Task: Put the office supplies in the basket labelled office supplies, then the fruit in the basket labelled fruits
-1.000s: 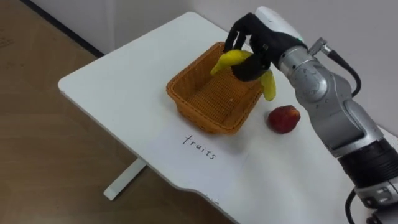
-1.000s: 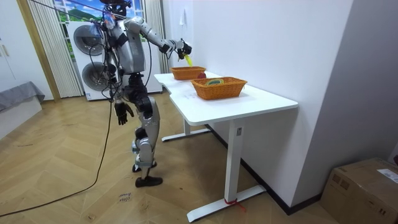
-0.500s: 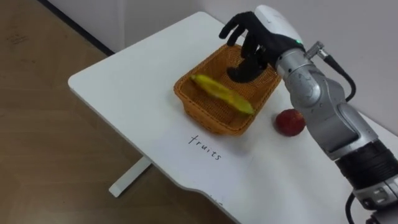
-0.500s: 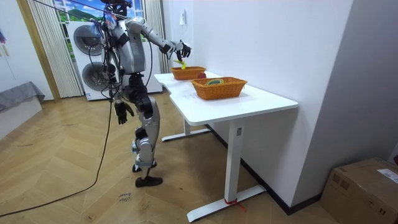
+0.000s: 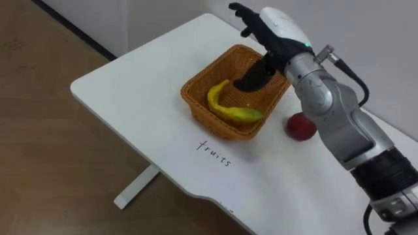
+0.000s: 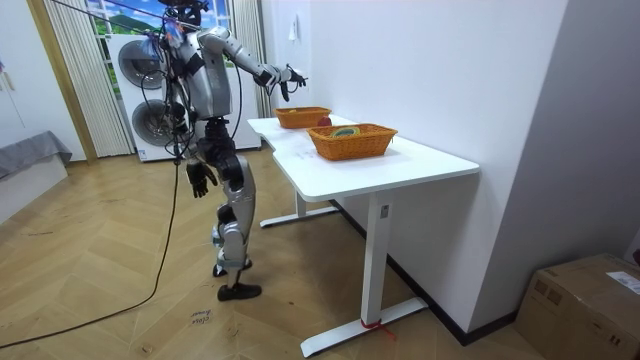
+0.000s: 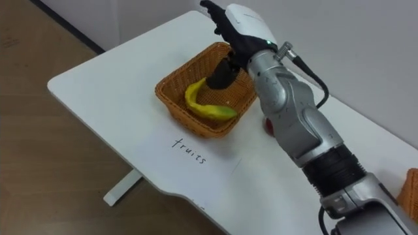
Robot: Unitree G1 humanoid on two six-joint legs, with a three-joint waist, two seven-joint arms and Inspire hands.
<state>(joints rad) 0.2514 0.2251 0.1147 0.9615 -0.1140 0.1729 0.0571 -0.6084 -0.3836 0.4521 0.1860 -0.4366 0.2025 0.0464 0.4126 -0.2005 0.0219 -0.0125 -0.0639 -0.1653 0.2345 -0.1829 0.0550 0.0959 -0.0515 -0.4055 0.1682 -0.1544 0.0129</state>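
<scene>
A yellow banana (image 5: 228,107) (image 7: 204,104) lies curved inside the woven orange fruit basket (image 5: 204,111) (image 7: 175,109) at the table's left end. My right hand (image 5: 260,25) (image 7: 230,23) hovers above the basket's far rim, open, fingers spread and holding nothing. A red apple (image 5: 299,126) rests on the tabletop just right of the basket, partly hidden behind my right forearm. In the room view my left hand (image 6: 200,180) hangs at my side beside the hip. A second orange basket (image 6: 352,140) with items in it stands nearer the room camera on the same table.
The white table (image 5: 130,85) carries a handwritten label "fruits" (image 5: 213,154) in front of the basket. Its edge runs close on the left, with wooden floor below. A white wall stands right behind the table. Washing machines (image 6: 150,70) stand behind me.
My right hand let go of the banana over the basket and opened wide; the banana dropped in and settled on the basket floor. The hand shifted slightly toward the far rim.
</scene>
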